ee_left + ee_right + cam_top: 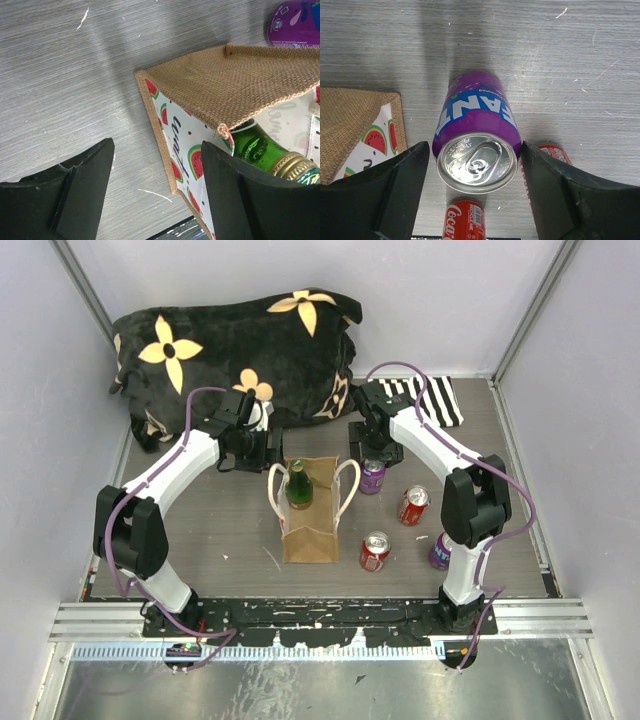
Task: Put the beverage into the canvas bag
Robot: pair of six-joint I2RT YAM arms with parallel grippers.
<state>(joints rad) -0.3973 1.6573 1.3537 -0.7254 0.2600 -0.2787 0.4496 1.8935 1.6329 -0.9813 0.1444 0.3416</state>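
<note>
Right gripper (475, 147) first: its black fingers (390, 190) sit apart on either side of a purple Fanta can (477, 120), which stands upright on the table (220, 530) just right of the canvas bag (308, 535). Can't tell if the pads actually touch it. Bag's upright mid-table, watermelon lining showing, with a green glass bottle (298, 486) standing inside. Left gripper (262, 448) hangs over the bag's far-left corner, jaws wide apart, nothing in them. Toward the near-right corner sit a red Coke can (413, 505), a second Coke can (374, 550) and another purple can (440, 552).
</note>
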